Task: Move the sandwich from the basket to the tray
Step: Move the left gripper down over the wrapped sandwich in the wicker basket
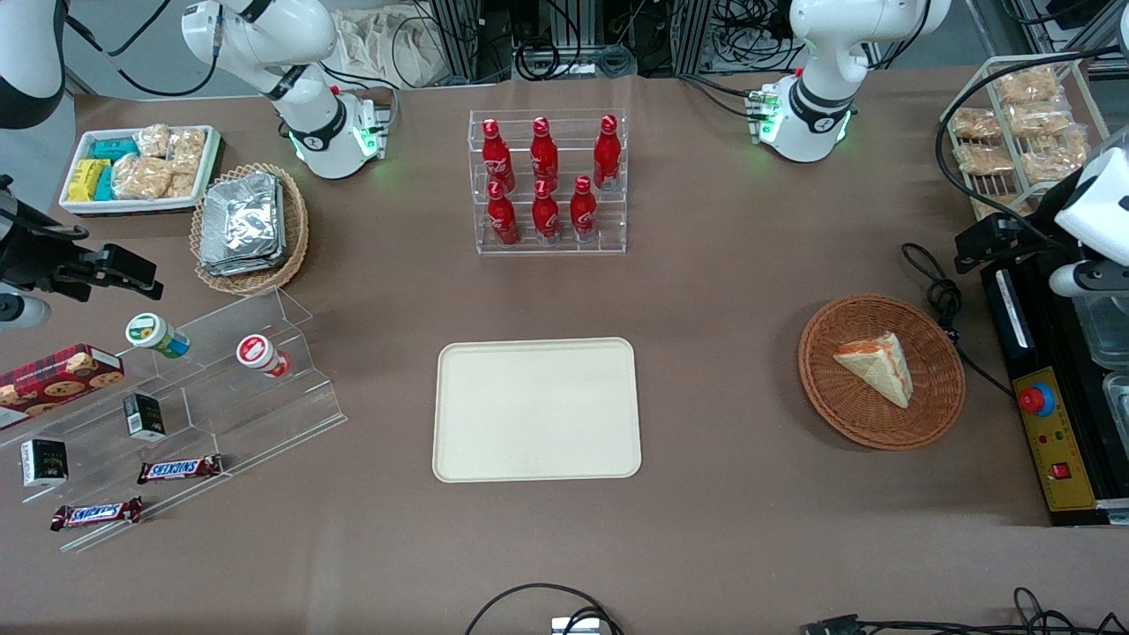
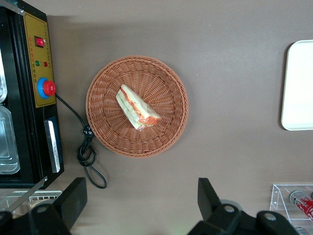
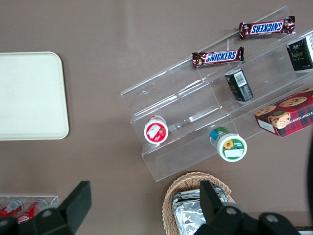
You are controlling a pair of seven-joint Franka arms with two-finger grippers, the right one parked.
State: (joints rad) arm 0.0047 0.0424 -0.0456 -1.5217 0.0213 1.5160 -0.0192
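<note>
Brown table [image 1: 723, 291]: sandwich [image 2: 137, 107] below spread gripper [image 2: 142, 198].

"SNICKERS" on two brown candy bars [image 3: 217, 57] on the clear acrylic stand [image 3: 195, 105], nothing else readable

Woven wicker basket [image 2: 137, 105], matt smooth tray [image 1: 537, 409], soft bread sandwich [image 2: 137, 107].

1 sandwich [image 1: 875, 364] | 1 tray [image 1: 536, 410] | 6 red bottles [image 1: 545, 176] | 2 Snickers bars [image 1: 179, 468] | seemingly 2 wicker baskets [image 1: 926, 414]
</note>
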